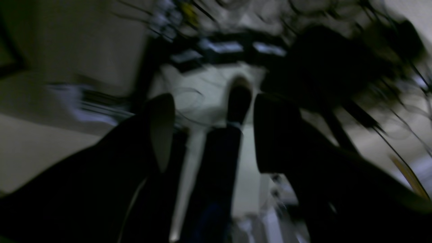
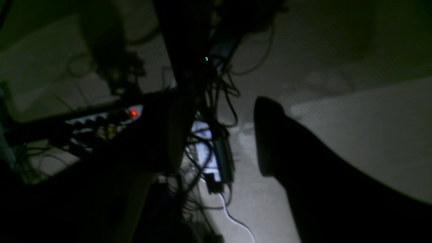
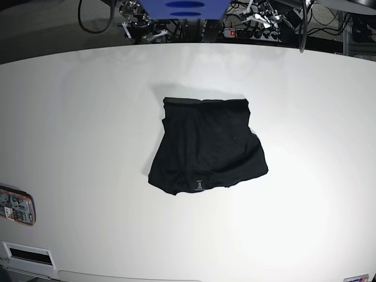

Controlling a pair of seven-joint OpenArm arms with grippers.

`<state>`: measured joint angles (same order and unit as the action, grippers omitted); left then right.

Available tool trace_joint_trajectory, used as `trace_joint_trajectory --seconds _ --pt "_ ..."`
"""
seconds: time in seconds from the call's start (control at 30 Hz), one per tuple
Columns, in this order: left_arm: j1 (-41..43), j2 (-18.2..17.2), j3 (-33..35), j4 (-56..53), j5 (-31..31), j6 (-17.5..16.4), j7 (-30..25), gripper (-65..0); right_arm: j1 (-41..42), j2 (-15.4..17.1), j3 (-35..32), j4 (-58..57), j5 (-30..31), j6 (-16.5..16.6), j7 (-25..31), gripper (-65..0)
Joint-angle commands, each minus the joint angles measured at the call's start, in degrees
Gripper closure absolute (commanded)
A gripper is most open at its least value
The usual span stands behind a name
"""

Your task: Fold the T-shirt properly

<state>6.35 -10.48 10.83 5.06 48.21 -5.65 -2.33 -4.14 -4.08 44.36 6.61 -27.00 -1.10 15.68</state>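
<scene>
— How will the plain black soft-fabric T-shirt (image 3: 207, 147) handle?

— We judge it light and limp; we'd pinch its corners at 5 and 7 o'clock. It lies folded mid-table (image 3: 70, 117), neck label toward 6 o'clock, long axis 9 to 3.

— Our hands?

— Left hand (image 1: 212, 131) and right hand (image 2: 222, 135) both spread apart, grasping nothing, away from the shirt.

Left end effector (image 1: 214, 131) open; right end effector (image 2: 219, 135) open.
</scene>
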Motion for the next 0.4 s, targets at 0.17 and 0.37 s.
trace_joint_trajectory --seconds 0.17,0.37 --pt "-0.24 -0.29 0.2 0.17 0.28 0.6 0.0 -35.4 -0.12 1.04 0.08 0.2 0.5 -0.52 0.45 -30.9" --pt "0.02 1.65 0.11 -0.09 0.28 0.6 0.09 -35.4 -0.12 1.31 0.08 0.2 0.5 -0.52 0.8 -30.9"
